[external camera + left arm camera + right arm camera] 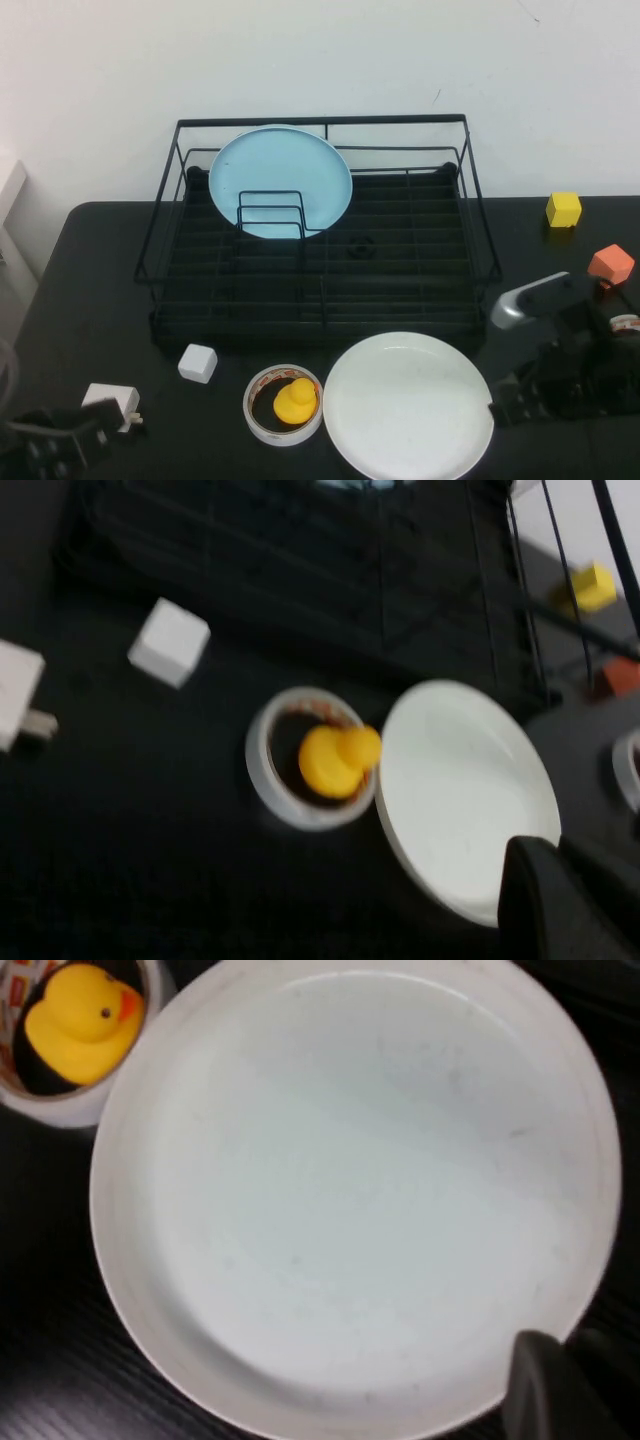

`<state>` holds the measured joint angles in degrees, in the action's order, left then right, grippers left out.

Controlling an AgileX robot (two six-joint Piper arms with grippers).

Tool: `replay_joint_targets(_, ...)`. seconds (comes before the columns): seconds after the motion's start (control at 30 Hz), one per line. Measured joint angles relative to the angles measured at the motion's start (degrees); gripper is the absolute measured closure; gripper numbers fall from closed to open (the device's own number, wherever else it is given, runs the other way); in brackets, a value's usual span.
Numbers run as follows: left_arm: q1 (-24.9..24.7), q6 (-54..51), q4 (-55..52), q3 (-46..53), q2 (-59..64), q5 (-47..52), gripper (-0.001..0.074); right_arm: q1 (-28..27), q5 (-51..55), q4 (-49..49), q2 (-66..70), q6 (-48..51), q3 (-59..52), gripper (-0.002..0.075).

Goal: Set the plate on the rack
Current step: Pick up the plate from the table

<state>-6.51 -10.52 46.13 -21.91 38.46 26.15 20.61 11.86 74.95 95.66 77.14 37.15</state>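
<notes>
Our right gripper (500,405) is by the plate's (405,405) edge, its grasp unclear to us; our left gripper (55,440) is moving.

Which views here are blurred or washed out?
Left wrist view: smeared throughout, plate and duck soft-edged. Right wrist view: plate fairly sharp, right hand a dark blur. High view: sharp, evenly lit; left hand at the near-left corner, rack clear.

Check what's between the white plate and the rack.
High view: only bare black table separates the plate from the rack. Right gripper is by the plate's right rim; left gripper is moving above the table's near-left corner.
</notes>
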Motion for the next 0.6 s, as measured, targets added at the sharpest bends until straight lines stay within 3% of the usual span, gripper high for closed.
replay_joint_targets(0.13, 0.00, -1.58, 0.02, 0.00, 0.00, 2.53, 0.0737, 0.00, 3.18, -3.11, 4.06, -2.52, 3.79, 0.0493)
replay_joint_targets(0.27, 0.00, -3.66, 0.02, 0.00, 0.00, 2.60, 0.0738, 0.04, 4.30, -10.46, 7.24, -12.34, 7.41, 0.0305)
replay_joint_targets(0.4, 0.00, -4.62, 0.02, 0.00, 0.00, 2.47, 0.0737, -0.99, 7.91, -18.44, 9.46, -24.12, 11.09, 0.0268)
replay_joint_targets(0.6, 0.00, -4.65, 0.02, 0.00, 0.00, 2.25, 0.0738, -6.31, 17.38, -32.54, 11.60, -40.04, 16.55, 0.0274)
